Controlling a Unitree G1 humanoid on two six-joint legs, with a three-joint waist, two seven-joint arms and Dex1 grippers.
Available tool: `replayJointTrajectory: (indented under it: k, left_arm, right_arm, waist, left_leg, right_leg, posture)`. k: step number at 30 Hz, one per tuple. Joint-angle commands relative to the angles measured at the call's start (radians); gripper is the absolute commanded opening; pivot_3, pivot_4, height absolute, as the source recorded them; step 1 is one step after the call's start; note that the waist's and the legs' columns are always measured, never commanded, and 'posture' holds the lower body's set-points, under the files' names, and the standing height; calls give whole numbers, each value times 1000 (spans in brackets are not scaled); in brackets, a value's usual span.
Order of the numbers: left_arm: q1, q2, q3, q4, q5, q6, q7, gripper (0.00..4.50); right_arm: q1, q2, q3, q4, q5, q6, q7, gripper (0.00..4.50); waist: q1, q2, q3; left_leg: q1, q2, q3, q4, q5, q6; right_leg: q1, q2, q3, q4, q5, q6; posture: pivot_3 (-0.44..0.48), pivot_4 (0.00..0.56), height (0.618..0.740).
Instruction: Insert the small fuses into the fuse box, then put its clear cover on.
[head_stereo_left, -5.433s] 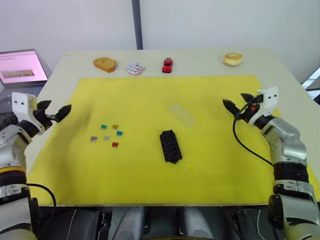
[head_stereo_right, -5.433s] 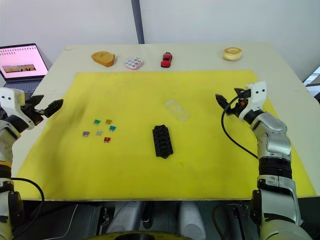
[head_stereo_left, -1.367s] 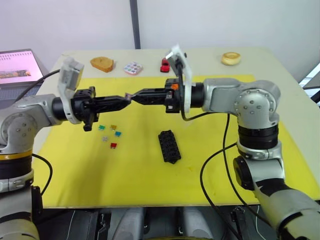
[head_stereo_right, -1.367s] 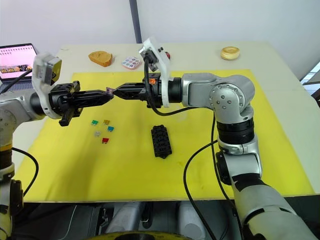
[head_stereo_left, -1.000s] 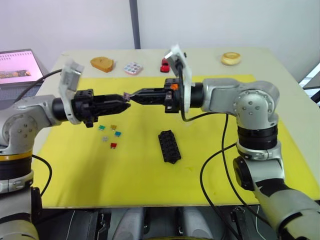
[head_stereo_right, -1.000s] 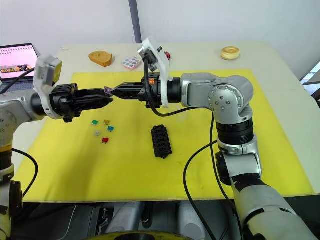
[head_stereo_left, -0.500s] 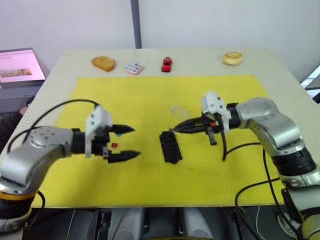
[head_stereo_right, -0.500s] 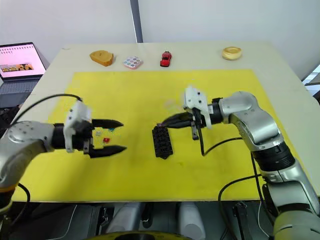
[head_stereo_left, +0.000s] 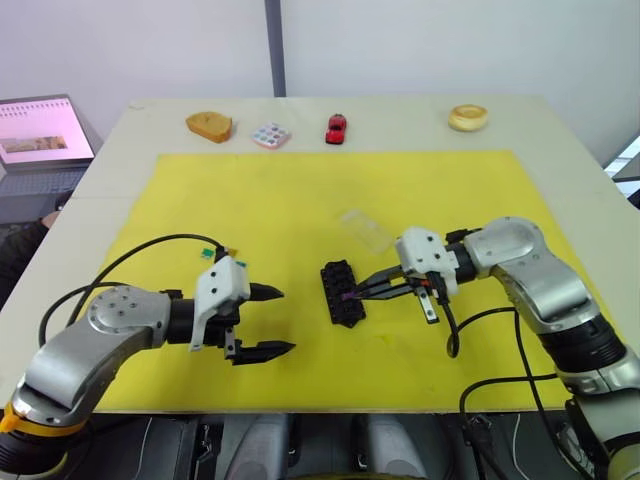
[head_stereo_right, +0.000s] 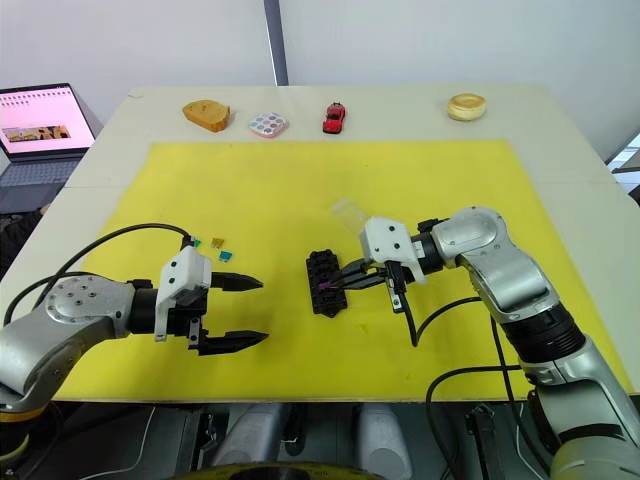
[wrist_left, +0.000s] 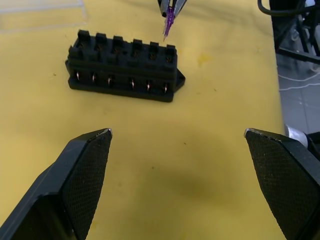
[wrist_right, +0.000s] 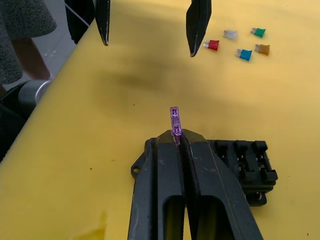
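Purple fuse (wrist_right: 174, 120) pinched in right hand (head_stereo_left: 352, 293) over fuse box (head_stereo_left: 341, 292); next: seat it. Left hand (head_stereo_left: 273, 320) spread, empty.

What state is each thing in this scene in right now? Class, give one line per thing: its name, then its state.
Right hand: shut on the purple fuse, at the fuse box.
Purple fuse: pinched upright, not yet seated.
Left hand: open, holding nothing.
Fuse box: on the yellow mat, slots empty, uncovered.
Clear cover: lying on the mat, apart from the box.
Five other fuses: loose on the mat.
Laptop: open, screen lit.
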Motion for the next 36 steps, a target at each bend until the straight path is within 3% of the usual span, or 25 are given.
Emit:
replayJointTrajectory:
  k: [1,22,36]
  left_arm:
    - [5,3,5,-15,8,-25,2,4442]
    - [-19,-12,8,34,16,-39,2,4442]
    - [-33,-27,0,29,5,-18,25,4442]
  right_arm:
    - [1,8,0,-2,-22,-41,8,0]
    - [45,32,19,76,-94,-118,2,0]
    - [48,26,66,28,-168,-50,-21,0]
  waist:
    - [0,0,0]
    - [0,0,0]
    - [-1,0,0]
  left_leg:
    - [0,0,0,0,0,0]
    - [0,0,-1,1,0,0]
    - [2,0,-1,1,0,0]
  right_leg:
    - [0,0,0,0,0,0]
    - [0,0,-1,0,0,0]
    - [0,0,-1,1,0,0]
  posture:
    - [0,150,740]
    - [0,150,740]
    - [0,150,740]
